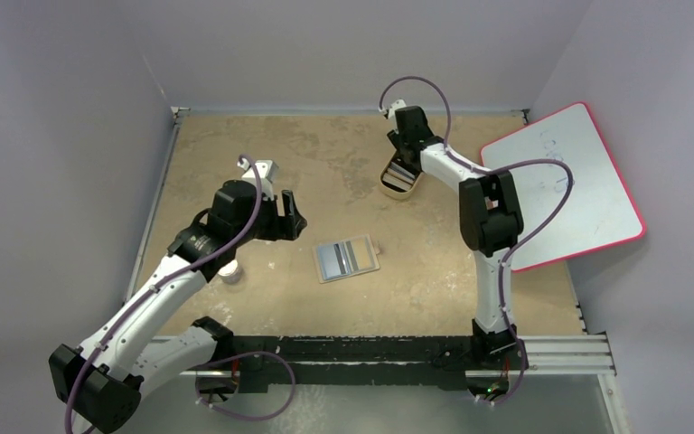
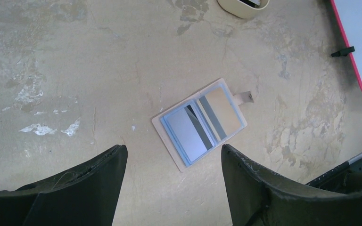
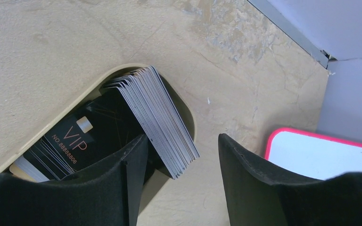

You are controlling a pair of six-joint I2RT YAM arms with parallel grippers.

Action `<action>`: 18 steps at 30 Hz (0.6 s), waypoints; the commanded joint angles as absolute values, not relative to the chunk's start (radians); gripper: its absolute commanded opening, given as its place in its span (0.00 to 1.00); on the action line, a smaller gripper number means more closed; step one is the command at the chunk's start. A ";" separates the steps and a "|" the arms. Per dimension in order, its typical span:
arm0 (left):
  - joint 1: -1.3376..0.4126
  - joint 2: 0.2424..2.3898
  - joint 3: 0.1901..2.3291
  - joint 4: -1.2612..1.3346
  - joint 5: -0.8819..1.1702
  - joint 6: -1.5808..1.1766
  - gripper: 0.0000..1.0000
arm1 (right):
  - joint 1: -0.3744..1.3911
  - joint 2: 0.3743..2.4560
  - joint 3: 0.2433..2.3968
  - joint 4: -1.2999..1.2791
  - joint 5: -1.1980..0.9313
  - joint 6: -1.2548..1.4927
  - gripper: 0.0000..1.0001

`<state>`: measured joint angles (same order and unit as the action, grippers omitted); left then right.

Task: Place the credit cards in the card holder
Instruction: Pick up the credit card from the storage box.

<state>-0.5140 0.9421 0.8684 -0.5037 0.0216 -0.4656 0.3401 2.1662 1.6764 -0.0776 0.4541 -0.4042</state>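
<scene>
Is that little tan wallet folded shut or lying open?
Open: the card holder lies flat, both panels showing, snap tab sticking out sideways.

Open card holder [image 2: 199,123] on the desk [image 2: 75,70], credit cards [image 2: 188,132] on its panels, left pincer [image 2: 173,148] gaping at six o'clock

The top camera is looking down from behind the near edge over the whole table [image 1: 235,145]. The left wrist camera is facing down at the mid-table card holder [image 2: 226,110], shared with the top view. The right wrist camera is peering closely into the far-edge oval tray [image 3: 122,68].
</scene>
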 commanded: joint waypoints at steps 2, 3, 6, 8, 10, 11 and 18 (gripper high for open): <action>-0.518 0.949 0.874 -0.495 0.032 -0.435 0.72 | 0.341 2.173 1.739 -0.094 0.454 -0.431 0.59; -0.519 0.951 0.876 -0.497 0.038 -0.433 0.72 | 0.341 2.177 1.744 -0.095 0.448 -0.434 0.59; -0.519 0.951 0.871 -0.494 0.035 -0.438 0.72 | 0.341 2.195 1.762 -0.098 0.452 -0.446 0.59; -0.518 0.954 0.873 -0.497 0.028 -0.437 0.72 | 0.341 2.204 1.771 -0.100 0.461 -0.456 0.59; -0.518 0.953 0.877 -0.500 0.037 -0.432 0.72 | 0.341 2.207 1.775 -0.104 0.458 -0.464 0.59; -0.518 0.950 0.875 -0.498 0.039 -0.433 0.72 | 0.341 2.207 1.775 -0.107 0.455 -0.465 0.59; -0.518 0.946 0.872 -0.494 0.037 -0.434 0.72 | 0.340 2.221 1.779 -0.118 0.451 -0.469 0.60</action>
